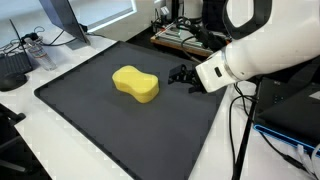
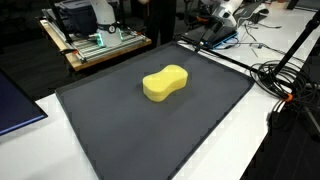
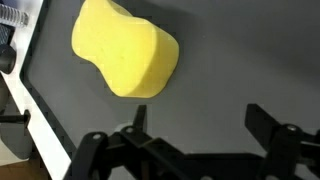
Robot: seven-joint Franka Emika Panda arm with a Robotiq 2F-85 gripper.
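Observation:
A yellow peanut-shaped sponge (image 1: 136, 84) lies on a dark grey mat (image 1: 100, 125). It shows in both exterior views (image 2: 166, 82) and at the upper left of the wrist view (image 3: 125, 55). My gripper (image 1: 180, 75) hovers low over the mat (image 2: 150, 135) just beside the sponge, near the mat's edge (image 2: 203, 38). In the wrist view the two black fingers (image 3: 200, 125) stand wide apart with only bare mat (image 3: 240, 60) between them. The gripper is open and empty, and it does not touch the sponge.
The mat lies on a white table (image 1: 60, 150). A monitor stand and cables (image 1: 30, 50) are at one corner. A wooden cart with equipment (image 2: 95, 40) stands behind. Black cables (image 2: 285, 80) run beside the mat. A dark blue flat item (image 2: 15, 105) lies at the table's edge.

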